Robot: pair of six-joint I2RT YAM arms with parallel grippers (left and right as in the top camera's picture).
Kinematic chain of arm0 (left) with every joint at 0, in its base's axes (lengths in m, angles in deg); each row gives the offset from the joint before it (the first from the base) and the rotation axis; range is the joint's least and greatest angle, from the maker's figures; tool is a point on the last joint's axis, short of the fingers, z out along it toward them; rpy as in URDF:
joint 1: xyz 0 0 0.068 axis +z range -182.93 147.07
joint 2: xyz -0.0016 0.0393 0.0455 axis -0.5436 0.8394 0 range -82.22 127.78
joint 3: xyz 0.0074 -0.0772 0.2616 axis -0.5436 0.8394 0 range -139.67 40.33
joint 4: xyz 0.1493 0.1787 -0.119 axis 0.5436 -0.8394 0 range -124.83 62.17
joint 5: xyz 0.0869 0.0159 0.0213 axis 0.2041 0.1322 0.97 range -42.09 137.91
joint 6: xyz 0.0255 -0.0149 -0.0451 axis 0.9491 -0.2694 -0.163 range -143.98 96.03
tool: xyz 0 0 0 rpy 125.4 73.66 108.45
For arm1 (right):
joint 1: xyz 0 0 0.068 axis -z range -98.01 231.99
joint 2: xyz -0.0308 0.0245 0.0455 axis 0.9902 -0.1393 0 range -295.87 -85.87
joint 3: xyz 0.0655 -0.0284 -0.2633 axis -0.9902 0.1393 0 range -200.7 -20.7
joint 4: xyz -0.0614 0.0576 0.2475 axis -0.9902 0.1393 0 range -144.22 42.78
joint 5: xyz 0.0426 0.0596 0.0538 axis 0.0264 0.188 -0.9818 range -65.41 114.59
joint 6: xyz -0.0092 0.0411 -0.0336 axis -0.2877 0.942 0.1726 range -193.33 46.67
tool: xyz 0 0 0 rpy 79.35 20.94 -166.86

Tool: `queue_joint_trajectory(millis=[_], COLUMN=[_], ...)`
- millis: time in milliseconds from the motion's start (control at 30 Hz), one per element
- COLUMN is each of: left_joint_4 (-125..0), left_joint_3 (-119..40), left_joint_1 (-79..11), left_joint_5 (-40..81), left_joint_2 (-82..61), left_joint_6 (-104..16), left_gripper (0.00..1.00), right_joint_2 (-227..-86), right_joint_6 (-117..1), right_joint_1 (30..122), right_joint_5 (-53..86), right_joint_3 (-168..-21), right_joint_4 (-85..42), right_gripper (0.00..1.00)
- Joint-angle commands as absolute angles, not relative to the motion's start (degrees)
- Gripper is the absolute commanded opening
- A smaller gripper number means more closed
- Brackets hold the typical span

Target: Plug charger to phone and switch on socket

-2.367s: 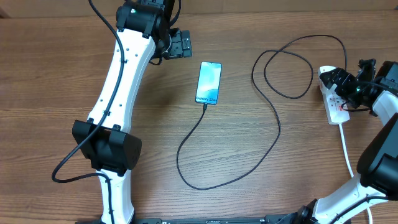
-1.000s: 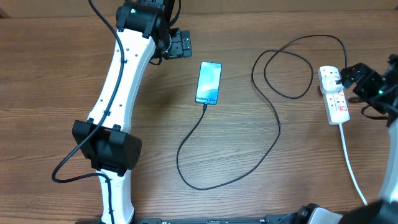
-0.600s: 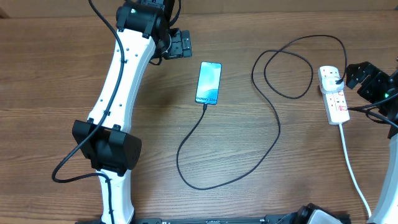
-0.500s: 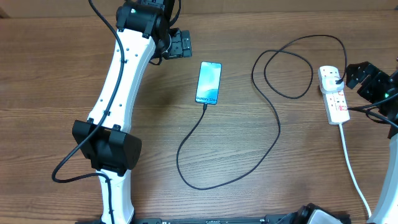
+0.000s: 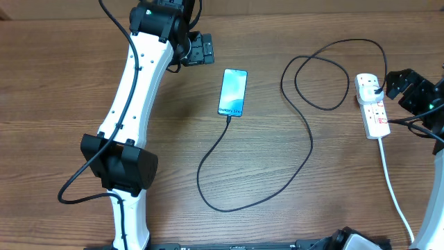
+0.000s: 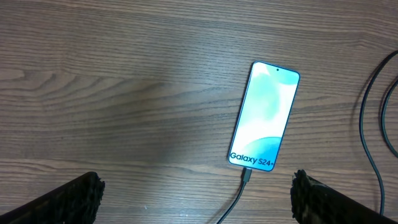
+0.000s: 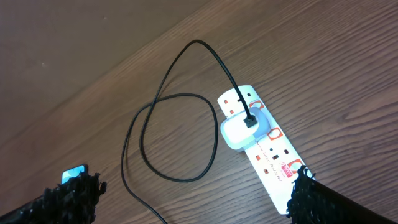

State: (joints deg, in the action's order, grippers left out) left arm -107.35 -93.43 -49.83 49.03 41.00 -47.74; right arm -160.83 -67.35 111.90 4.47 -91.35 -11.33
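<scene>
1. Wood-grain table [image 5: 62, 104] fills the overhead view and carries everything.
2. The phone [image 5: 232, 92] lies flat near the middle, with its light blue screen up and its text end toward the near edge.
3. The charger [image 5: 310, 142] is a thin black cable. Its small tip [image 6: 247, 177] meets the phone's text end and looks seated in the port.
4. From the phone the cable sweeps in a wide curve to the right, makes a loop, and ends at a white adapter block [image 7: 237, 132].
5. That block sits in an outlet near the far end of the socket [image 5: 374, 111], a white strip at the table's right side. Its thick white cord [image 5: 392, 187] runs toward the near edge. The switches are too small to read.
6. The left gripper [image 5: 200, 50] hovers beyond the phone's far left corner, apart from it. Its fingers [image 6: 68, 199] are spread wide and empty.
7. The right gripper [image 5: 404, 85] hangs just right of the socket's far end. Its fingers [image 7: 68, 196] are spread wide and empty.
</scene>
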Motion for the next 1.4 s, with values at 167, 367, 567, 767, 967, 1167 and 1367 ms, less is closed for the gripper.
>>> queue_joint_trajectory(millis=[167,367,567,767,967,1167,1367], left_joint_4=[-107.4,-107.3,-105.1,-98.3,-92.9,-85.1,-77.0], left_joint_3=[-93.3,-93.3,-93.3,-93.1,-89.3,-74.7,-54.3], left_joint_1=[-50.3,-50.1,-50.2,-51.4,-53.4,-54.0,-54.0], left_joint_5=[49.6,49.6,52.7,52.9,55.8,57.1,60.4], left_joint_2=[41.5,41.7,41.7,41.0,37.1,27.6,17.1], left_joint_6=[-47.1,-47.1,-47.1,-47.3,-47.3,-47.3,-47.3], left_gripper=[1.0,1.0,1.0,1.0,1.0,1.0,1.0], right_joint_2=[-160.9,-160.9,-160.9,-160.9,-160.9,-160.9,-160.9], right_joint_6=[-67.4,-67.4,-67.4,-67.4,-67.4,-67.4,-67.4], right_joint_1=[111.6,111.6,111.6,111.6,111.6,111.6,111.6], right_joint_5=[4.4,4.4,4.4,4.4,4.4,4.4,4.4], right_joint_3=[-91.3,-91.3,-91.3,-91.3,-91.3,-91.3,-91.3], right_joint_4=[-11.6,-11.6,-11.6,-11.6,-11.6,-11.6,-11.6], right_gripper=[1.0,1.0,1.0,1.0,1.0,1.0,1.0])
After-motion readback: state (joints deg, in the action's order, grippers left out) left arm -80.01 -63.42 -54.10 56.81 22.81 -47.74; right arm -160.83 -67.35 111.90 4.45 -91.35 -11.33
